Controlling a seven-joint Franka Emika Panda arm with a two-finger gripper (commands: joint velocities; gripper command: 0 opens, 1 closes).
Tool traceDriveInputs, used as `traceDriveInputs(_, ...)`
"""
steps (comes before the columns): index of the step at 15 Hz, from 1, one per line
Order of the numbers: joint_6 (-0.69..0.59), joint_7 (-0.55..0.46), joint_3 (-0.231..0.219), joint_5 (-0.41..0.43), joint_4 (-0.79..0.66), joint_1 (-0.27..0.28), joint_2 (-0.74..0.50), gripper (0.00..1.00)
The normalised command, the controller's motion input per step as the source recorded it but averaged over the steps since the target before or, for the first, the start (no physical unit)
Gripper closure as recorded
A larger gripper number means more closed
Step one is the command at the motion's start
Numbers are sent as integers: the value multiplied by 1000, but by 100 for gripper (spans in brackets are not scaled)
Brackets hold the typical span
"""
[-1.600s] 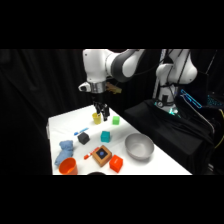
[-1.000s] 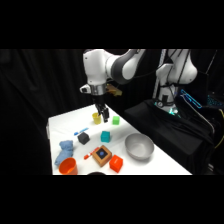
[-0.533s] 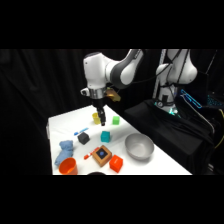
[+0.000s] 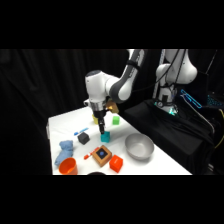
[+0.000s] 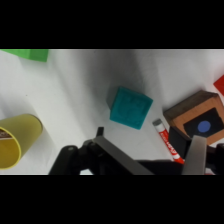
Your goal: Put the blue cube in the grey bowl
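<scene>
Wrist view puts the blue cube (image 5: 130,107) mid-frame, free on the table just above the gripper (image 5: 150,150), fingers apart and empty; I'd centre over it, straddling flat faces, before descending and closing.

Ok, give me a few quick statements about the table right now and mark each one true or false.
1. The blue cube is inside the grey bowl. False: it sits on the table, apart from the bowl.
2. The gripper hangs just above the blue cube. True.
3. The grey bowl holds a block. False: nothing shows in it.
4. A wooden block with a blue centre lies near the blue cube. True.
</scene>
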Motion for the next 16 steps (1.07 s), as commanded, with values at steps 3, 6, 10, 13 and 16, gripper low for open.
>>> traceDriveInputs(3, 227, 165, -97, 146, 82, 98, 186, 0)
traceDriveInputs(6, 217, 115, -103, 171, 69, 98, 170, 0)
traceDriveInputs(10, 210, 67, -72, 195, 53, 101, 158, 0)
traceDriveInputs(13, 225, 53, -71, 191, 35, 98, 130, 0)
traceDriveInputs(16, 225, 34, -58, 210, 6, 73, 82, 22)
